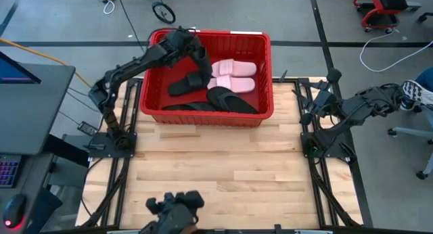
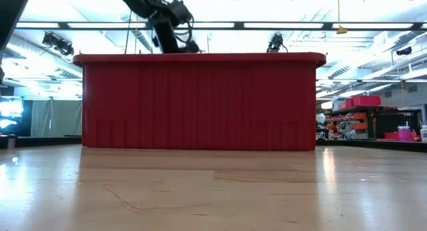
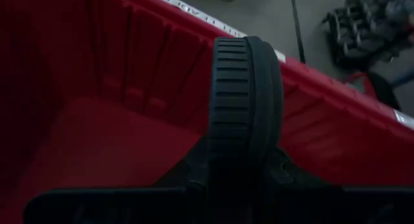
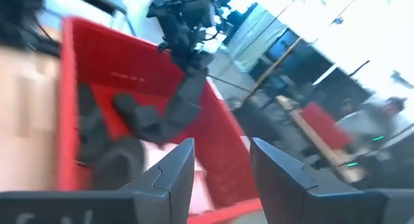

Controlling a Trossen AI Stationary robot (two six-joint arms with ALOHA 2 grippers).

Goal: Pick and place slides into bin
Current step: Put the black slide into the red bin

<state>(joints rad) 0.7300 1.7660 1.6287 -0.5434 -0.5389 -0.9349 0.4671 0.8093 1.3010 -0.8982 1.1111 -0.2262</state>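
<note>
The red bin (image 1: pixel 260 44) stands at the table's far middle; it fills the low view (image 2: pixel 200 104). In it lie two pale pink slides (image 1: pixel 233 75) and black slides (image 1: pixel 233 100) along its near wall. My left gripper (image 1: pixel 199 70) reaches into the bin from above and is shut on another black slide (image 1: pixel 184 85), seen edge-on in the left wrist view (image 3: pixel 246 101). My right gripper (image 1: pixel 318 102) is open and empty at the table's right edge, its fingers apart in the right wrist view (image 4: pixel 220 166). My left gripper pinches the black slide between its two fingers at one end (image 3: pixel 242 166), with the ribbed sole (image 3: pixel 236 88) facing the wrist camera. The fingers come from above at a slant. The slide hangs slanting below the gripper inside the bin (image 4: pixel 171 117). Whether its lower end touches the bin floor I cannot tell.
The bare wooden tabletop (image 1: pixel 216 166) stretches between the bin and the near edge. A dark camera mount (image 1: pixel 176 210) sits at the near edge. Both arm bases stand on black frames at the table's left (image 1: pixel 111 143) and right (image 1: pixel 318 146).
</note>
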